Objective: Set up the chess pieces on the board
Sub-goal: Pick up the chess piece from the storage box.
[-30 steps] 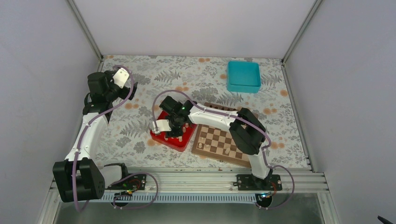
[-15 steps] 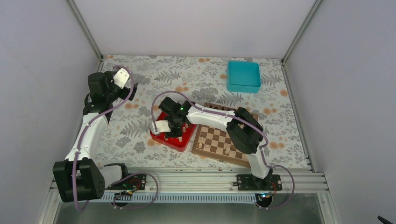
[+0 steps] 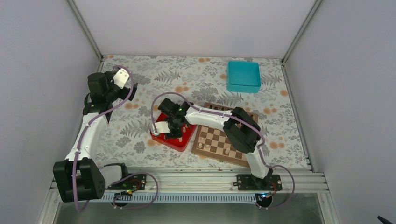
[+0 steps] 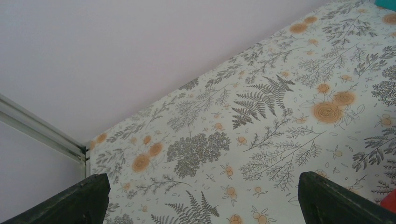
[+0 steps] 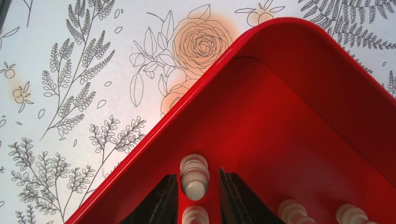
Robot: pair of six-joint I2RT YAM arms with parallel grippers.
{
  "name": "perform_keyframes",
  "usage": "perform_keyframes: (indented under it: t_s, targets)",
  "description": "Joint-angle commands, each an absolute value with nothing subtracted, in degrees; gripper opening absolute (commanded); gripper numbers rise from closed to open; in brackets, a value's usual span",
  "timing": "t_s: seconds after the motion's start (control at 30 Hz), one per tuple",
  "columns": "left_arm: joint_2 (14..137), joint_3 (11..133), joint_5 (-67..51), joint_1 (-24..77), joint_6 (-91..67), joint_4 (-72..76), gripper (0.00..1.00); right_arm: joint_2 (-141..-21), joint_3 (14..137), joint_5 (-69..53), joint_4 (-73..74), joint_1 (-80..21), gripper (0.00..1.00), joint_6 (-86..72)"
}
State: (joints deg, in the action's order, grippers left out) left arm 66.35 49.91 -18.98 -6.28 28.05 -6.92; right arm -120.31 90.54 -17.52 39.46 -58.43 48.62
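Right gripper [image 5: 198, 182], jaws narrowly parted, straddles pale chess piece [image 5: 194, 175] in red tray [image 5: 289, 93]; piece stands upright. Left gripper [image 4: 205, 200] gapes, well left of tray.

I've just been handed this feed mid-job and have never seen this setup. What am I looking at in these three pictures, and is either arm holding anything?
These are two robot arms, left and right, bolted at the table's near edge. The wide picture looks down from above and behind them; the other two come from a camera on each wrist. On the floral cloth lie the board, a red tray of pale chess pieces and a teal box. The left tool is wide open over the cloth, holding nothing. The right tool is down in the tray, its jaws either side of one pale piece; a gap shows on one side, so it is not gripped yet.
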Motion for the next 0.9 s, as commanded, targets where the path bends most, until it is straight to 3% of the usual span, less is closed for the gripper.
perform_keyframes:
  t_s: [0.0, 0.27, 0.6, 0.87]
  targets:
    - [65.3, 49.4, -20.4, -6.7, 28.5, -5.5, 1.00, -121.1, 91.9, -19.1, 38.7, -58.6, 0.23, 49.4]
    - [65.3, 49.4, -20.6, -6.7, 28.5, -5.4, 1.00, -119.6, 91.8, -18.3, 38.0, -58.6, 0.10, 48.6]
    - [65.4, 49.7, -20.4, -6.7, 28.3, -5.5, 1.00, -108.0, 89.5, -15.8, 38.9, -56.5, 0.08, 47.1]
    - [65.6, 49.7, -19.8, -6.8, 28.1, -5.4, 1.00, -94.8, 78.2, -14.2, 39.1, -51.9, 0.08, 45.5]
